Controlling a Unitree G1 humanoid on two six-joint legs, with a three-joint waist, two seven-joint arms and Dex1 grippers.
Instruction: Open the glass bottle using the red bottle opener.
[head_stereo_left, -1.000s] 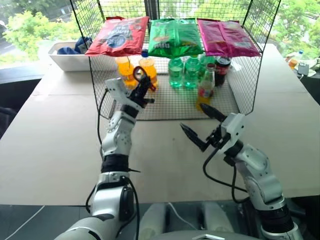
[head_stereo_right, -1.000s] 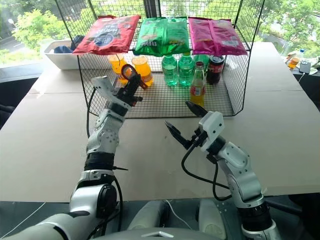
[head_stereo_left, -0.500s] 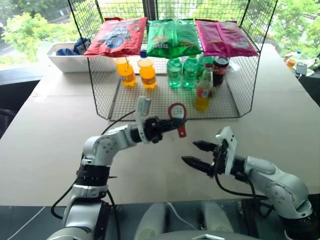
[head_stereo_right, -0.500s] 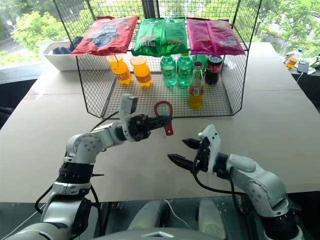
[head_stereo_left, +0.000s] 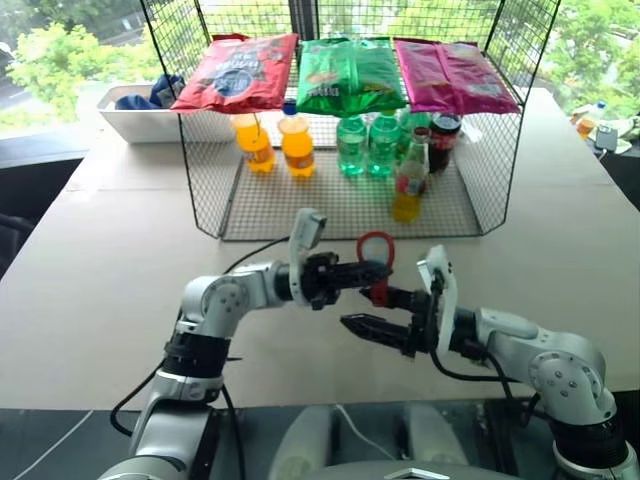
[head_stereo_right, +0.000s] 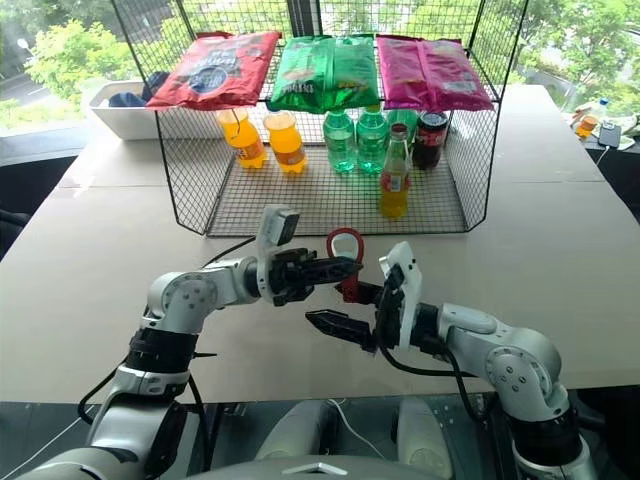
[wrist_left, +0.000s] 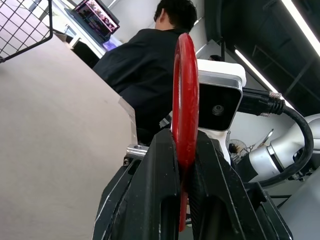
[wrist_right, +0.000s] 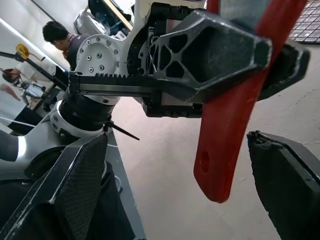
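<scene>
meanwhile the left gripper (head_stereo_right: 345, 268) was clamped shut on the red bottle opener (head_stereo_right: 346, 262), ring head up and tapering handle hanging down, above the beige table (head_stereo_right: 90, 260) in front of the wire rack (head_stereo_right: 470, 180). the right gripper (head_stereo_right: 348, 312) pointed at it from the other side with its two black fingers spread wide, one on the far side and one on the near side, holding nothing; in the right wrist view the opener's handle end (wrist_right: 220, 140) hung between those fingers without touching them. the glass bottle (head_stereo_right: 394, 178) stood upright on the rack's lower shelf, cap on, beside a dark cola bottle (head_stereo_right: 430, 136) and near green bottles (head_stereo_right: 355, 140) and orange plastic bottles (head_stereo_right: 265, 142). its red-and-blue label was too small to read. red, green and pink snack bags (head_stereo_right: 325, 70) lay on top, their print illegible
</scene>
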